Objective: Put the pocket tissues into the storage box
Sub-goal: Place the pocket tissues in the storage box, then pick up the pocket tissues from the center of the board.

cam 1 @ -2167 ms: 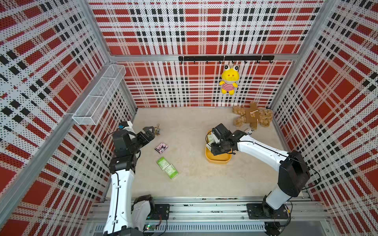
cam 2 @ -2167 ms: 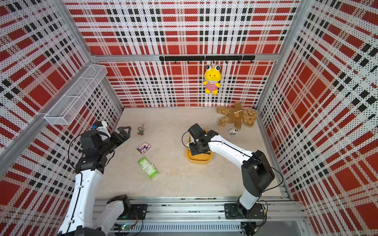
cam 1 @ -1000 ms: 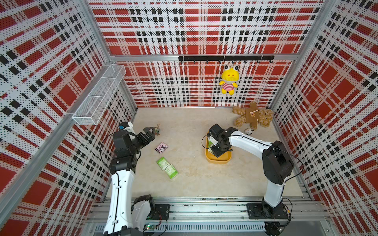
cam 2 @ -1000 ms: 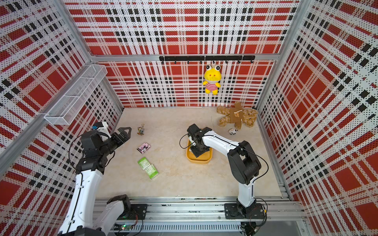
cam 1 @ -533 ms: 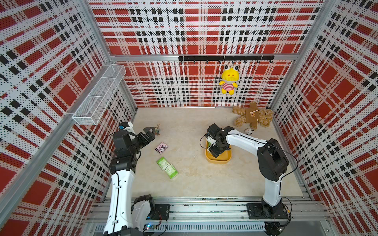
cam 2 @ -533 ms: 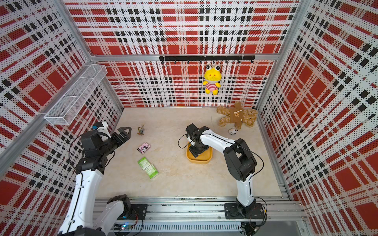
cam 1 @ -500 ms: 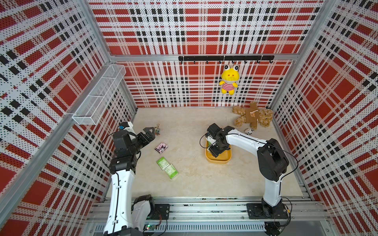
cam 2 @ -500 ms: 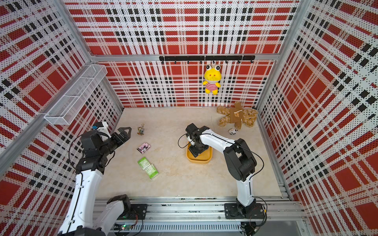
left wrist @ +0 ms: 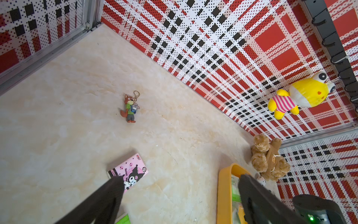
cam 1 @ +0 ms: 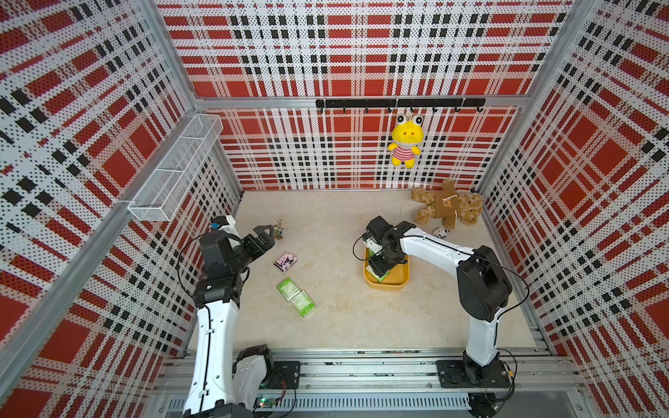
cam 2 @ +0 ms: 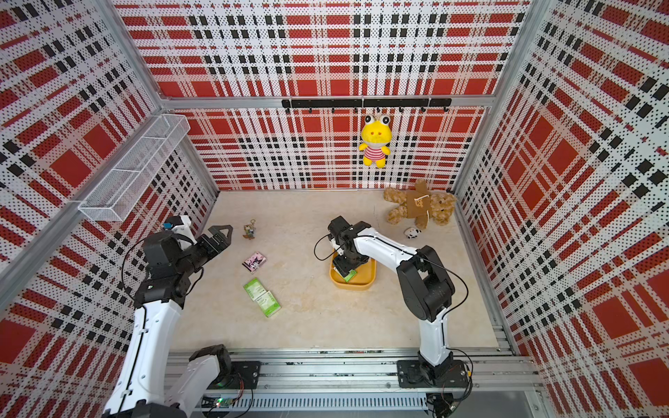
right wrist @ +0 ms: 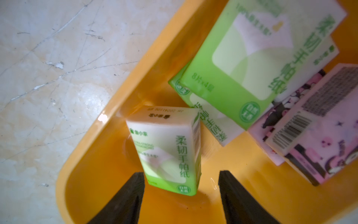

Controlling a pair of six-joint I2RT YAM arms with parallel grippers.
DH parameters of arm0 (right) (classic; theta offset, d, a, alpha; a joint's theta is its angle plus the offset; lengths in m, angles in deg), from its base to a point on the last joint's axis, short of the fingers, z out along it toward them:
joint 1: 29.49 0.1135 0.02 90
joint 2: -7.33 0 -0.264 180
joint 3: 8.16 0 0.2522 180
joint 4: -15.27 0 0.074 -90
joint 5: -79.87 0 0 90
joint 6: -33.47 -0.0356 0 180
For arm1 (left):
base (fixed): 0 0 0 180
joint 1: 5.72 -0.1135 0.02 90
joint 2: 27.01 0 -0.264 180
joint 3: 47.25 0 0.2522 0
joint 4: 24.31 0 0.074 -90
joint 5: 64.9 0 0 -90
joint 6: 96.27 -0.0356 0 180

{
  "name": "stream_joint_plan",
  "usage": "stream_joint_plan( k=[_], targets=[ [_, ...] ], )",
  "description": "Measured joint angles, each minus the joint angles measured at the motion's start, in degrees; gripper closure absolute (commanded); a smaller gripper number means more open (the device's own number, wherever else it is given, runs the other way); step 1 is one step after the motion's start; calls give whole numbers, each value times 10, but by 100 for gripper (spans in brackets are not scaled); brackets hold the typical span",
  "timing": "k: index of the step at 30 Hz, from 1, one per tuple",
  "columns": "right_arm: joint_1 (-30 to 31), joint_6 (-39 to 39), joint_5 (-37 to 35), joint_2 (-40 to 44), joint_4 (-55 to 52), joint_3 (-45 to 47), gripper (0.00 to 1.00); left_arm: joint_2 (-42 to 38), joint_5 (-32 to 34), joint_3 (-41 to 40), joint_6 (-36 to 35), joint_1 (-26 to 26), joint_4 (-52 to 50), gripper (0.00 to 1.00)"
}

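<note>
Many pocket tissues (right wrist: 257,54) are in the storage box (right wrist: 93,155). Green ones lie flat in a pile, and pink packs (right wrist: 313,135) lie right beside them. A tipped green pack (right wrist: 170,153) stands on its edge near the box's wall.

The right gripper (right wrist: 182,173) hangs low over this pack. Its two black fingers (right wrist: 126,199) are spread apart and do not squeeze it. One finger is well away from the pack. The other is very close to a corner, and I cannot tell if it touches.

In both top views the box (cam 1: 394,284) (cam 2: 353,284) sits on the table (cam 1: 344,325), a bit right of the middle. The right arm (cam 1: 481,286) rises from the near rail on the right. Its elbow is high, it reaches left and far, and its wrist bends down into the box.

Left of the box, well apart from it, a lone pink pack (cam 1: 285,262) lies on the table. Nearer, two green packs (cam 1: 296,296) touch each other.

The left arm (cam 1: 217,282) stands up from the near rail on the left and bends toward the far right. The left gripper (left wrist: 180,178) is up in the air above the table, spread wide, with nothing in it.

A keychain charm (cam 1: 278,231) lies just past it. A brown teddy bear (cam 1: 447,208) lies in the far right corner. A yellow frog toy (cam 1: 406,143) hangs on the far wall, and a wire basket (cam 1: 177,170) is on the left wall.
</note>
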Motion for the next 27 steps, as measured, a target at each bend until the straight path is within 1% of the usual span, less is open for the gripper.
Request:
stream_joint_plan(
  k=[4, 7, 12, 15, 20, 24, 27],
  targets=[
    [-8, -14, 28, 18, 14, 5, 32, 0, 0, 0, 0, 0, 0, 0],
    [-25, -30, 51, 46, 30, 14, 32, 0, 0, 0, 0, 0, 0, 0],
    [-34, -56, 71, 95, 45, 7, 28, 1, 0, 0, 0, 0, 0, 0],
    [4, -65, 58, 100, 46, -19, 26, 2, 3, 0, 0, 0, 0, 1],
    [115, -92, 47, 64, 57, -75, 21, 0, 35, 26, -7, -7, -19, 0],
    [183, -128, 51, -16, 68, -139, 19, 16, 43, 76, -13, -11, -23, 0],
    [213, -154, 56, -78, 73, -179, 13, 31, 43, 96, -16, -11, -21, 0]
  ],
)
